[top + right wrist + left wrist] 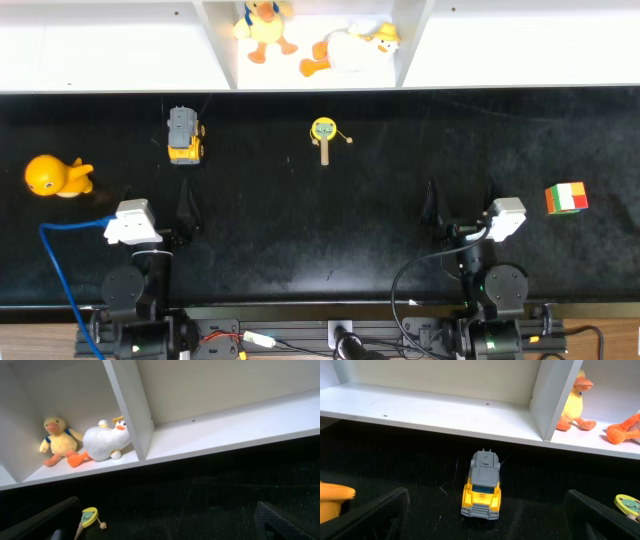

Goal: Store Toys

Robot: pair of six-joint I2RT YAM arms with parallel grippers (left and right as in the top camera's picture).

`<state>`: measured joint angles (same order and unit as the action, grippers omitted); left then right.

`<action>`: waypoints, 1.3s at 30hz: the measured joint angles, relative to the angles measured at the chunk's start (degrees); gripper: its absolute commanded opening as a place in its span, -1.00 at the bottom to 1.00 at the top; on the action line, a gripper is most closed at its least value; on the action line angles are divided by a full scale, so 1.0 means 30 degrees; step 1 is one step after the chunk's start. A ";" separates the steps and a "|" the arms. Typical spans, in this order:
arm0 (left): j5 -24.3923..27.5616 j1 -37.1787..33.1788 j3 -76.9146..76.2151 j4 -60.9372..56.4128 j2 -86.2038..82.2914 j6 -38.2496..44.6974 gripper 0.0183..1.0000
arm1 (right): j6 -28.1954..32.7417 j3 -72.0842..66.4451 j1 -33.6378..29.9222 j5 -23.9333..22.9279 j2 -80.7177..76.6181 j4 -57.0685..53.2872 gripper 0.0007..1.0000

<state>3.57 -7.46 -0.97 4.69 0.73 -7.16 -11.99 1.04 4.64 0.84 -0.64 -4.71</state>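
Left gripper [486,493] is hanging wide open at lower left of the top view; toy truck [185,135] is sitting just above it, untouched; right gripper [459,208] is gaping likewise.

No text, label, number or sign can be read anywhere.

cubby [30,395]: yellow duck [56,435] beside white duck [102,442] | rattle [90,516] on table [200,495]

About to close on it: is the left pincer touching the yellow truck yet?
Apart. The left wrist view shows bare black tabletop between the yellow truck and both fingers of the open left pincer.
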 measured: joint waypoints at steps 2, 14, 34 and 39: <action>0.0000 0.0000 0.0000 0.0000 0.0000 0.0000 1.00 | -0.0007 0.0000 0.0000 0.0000 0.0007 0.0007 0.99; 0.0007 0.0000 0.0000 -0.0007 0.0000 -0.0007 1.00 | -0.0007 0.0000 0.0000 -0.0007 0.0000 0.0000 0.99; -1.1992 0.0000 -1.4987 1.2502 0.6040 -0.0787 1.00 | 0.0000 0.0000 0.0000 0.0000 0.0000 -0.0007 1.00; -1.4826 0.0000 -2.1260 1.5846 1.0615 -0.1005 0.99 | -0.0007 0.0000 0.0000 -0.0007 0.0000 0.0000 0.99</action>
<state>-40.91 -7.46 -64.75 52.23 32.58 -10.17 -12.01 1.04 4.64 0.82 -0.64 -4.71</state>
